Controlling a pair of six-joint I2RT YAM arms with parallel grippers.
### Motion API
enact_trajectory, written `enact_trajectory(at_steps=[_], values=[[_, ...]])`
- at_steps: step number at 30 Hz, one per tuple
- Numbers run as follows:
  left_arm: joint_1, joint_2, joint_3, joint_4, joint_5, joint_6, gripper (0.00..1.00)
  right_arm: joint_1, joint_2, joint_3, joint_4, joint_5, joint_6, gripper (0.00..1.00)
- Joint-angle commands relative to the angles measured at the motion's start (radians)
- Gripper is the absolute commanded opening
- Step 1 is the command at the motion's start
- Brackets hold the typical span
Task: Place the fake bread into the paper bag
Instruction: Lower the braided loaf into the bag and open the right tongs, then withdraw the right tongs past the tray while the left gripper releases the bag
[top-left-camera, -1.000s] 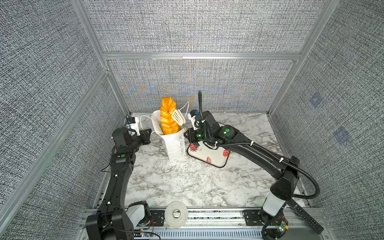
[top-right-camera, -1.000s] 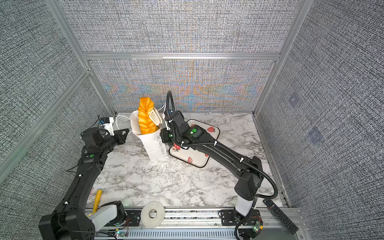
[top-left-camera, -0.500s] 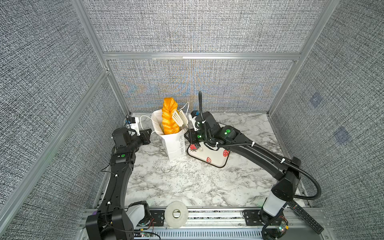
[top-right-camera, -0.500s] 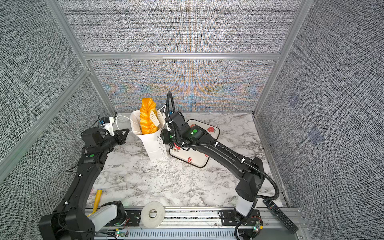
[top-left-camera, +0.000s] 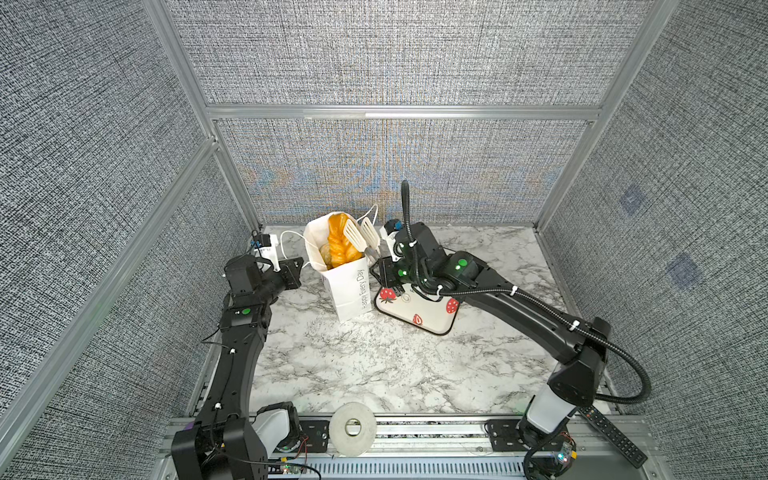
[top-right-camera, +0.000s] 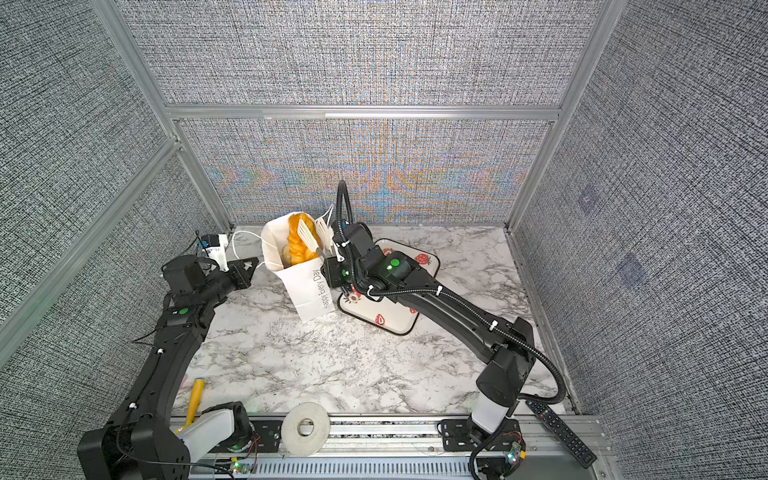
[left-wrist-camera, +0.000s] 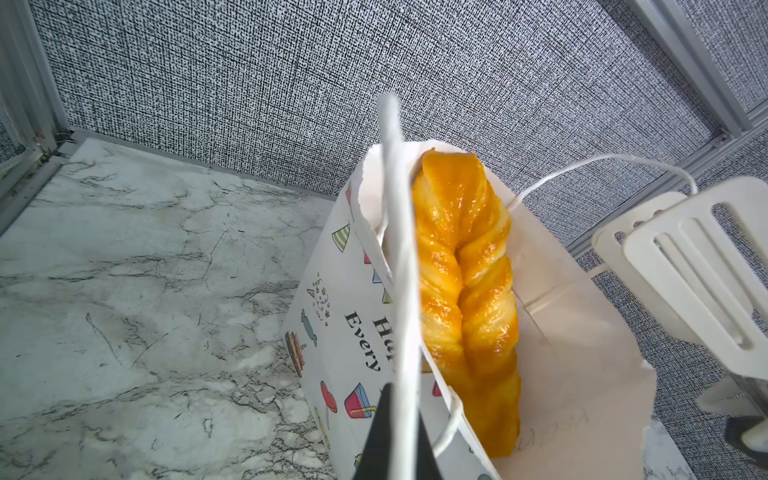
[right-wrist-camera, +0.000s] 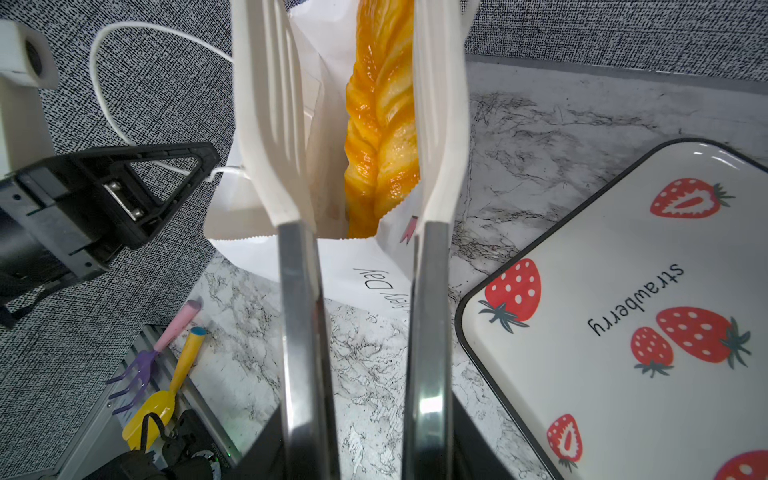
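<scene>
Right gripper: carries steel tongs ending in slotted white blades. The blades stand parted at the bag mouth and grip nothing, the gap wide enough to clear the loaf.
Left gripper: closed tight on the bag's cord handle, with the cord bowing in a slack loop, apparently to keep the mouth spread and the bag from tipping.
Paper bag: white, lettered "Happy Every Day", upright on the marble tabletop, just beside the tray.
Braided loaf: glossy orange, standing on end inside the bag and leaning on the far wall, its top about at the rim. It looks too long to lie flat, hence upright.
Smaller roll: paler, lower in the bag beside the loaf. Anything deeper is hidden.
Strawberry-print tray: black-rimmed, with no bread on the part that shows. The rest lies under the right arm.
Status: judged near complete, and the tongs need only withdraw
</scene>
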Motion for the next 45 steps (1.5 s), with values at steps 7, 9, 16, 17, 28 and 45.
enact_trajectory(at_steps=[7,9,16,17,28,45], values=[[0.0,0.0,0.004,0.009,0.003,0.008,0.0,-0.001,-0.048,-0.025,0.013,0.053,-0.014,0.42],[0.0,-0.001,0.006,0.011,0.004,0.01,0.0,-0.003,-0.066,-0.042,0.016,0.061,-0.016,0.42],[-0.001,-0.002,0.02,0.031,0.034,0.01,0.0,-0.021,-0.148,-0.099,0.007,0.103,-0.025,0.42],[-0.001,0.0,0.024,0.033,0.042,0.007,0.0,-0.025,-0.162,-0.114,0.007,0.108,-0.025,0.42],[-0.003,-0.046,0.08,0.023,0.061,-0.02,0.53,-0.153,-0.332,-0.281,-0.001,0.117,-0.022,0.42],[-0.003,-0.262,-0.015,-0.146,-0.065,0.019,0.96,-0.458,-0.431,-0.466,-0.047,0.028,-0.014,0.42]])
